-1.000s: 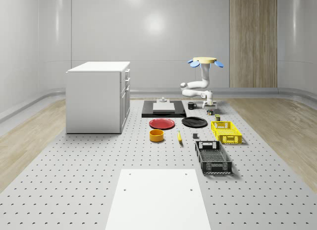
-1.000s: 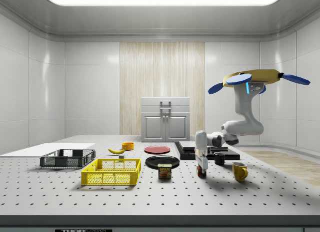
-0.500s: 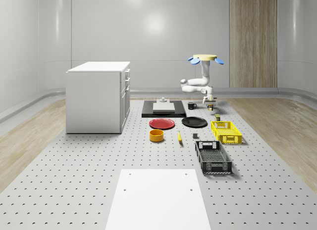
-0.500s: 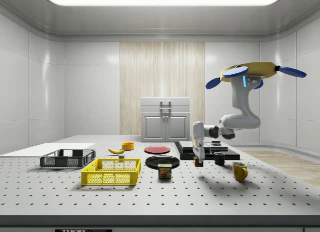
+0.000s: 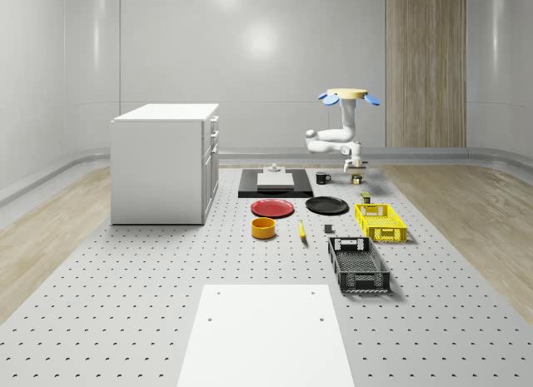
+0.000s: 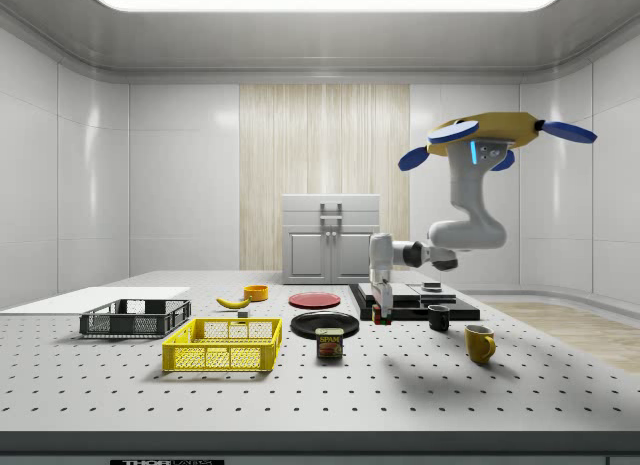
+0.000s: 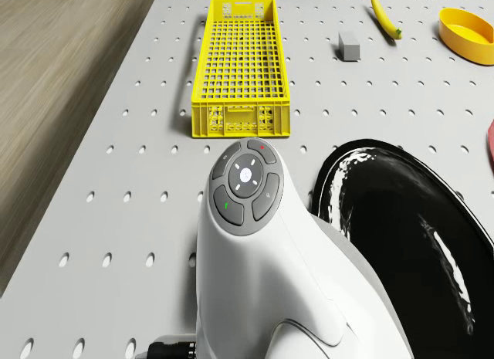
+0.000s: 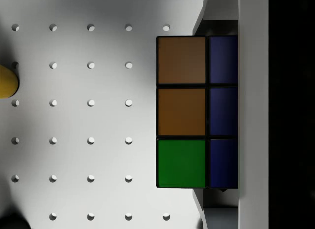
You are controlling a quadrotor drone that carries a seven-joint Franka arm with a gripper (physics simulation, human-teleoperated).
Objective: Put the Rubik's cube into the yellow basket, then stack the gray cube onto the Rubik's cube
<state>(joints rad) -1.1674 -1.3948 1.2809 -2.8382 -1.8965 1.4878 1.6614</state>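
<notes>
tool (image 6: 378,313) gripping Rubik's cube (image 8: 197,112), airborne beside black plate (image 7: 409,220)

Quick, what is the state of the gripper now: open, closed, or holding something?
Gripper: closed on the Rubik's cube, lifted above the table; the drone hovers.

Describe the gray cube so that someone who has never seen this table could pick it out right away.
Find the yellow basket on the perforated table. Just beside it, between the basket and the banana, sits the gray cube. It is the one small, plain gray block there; its neighbours are bright yellow.
</notes>
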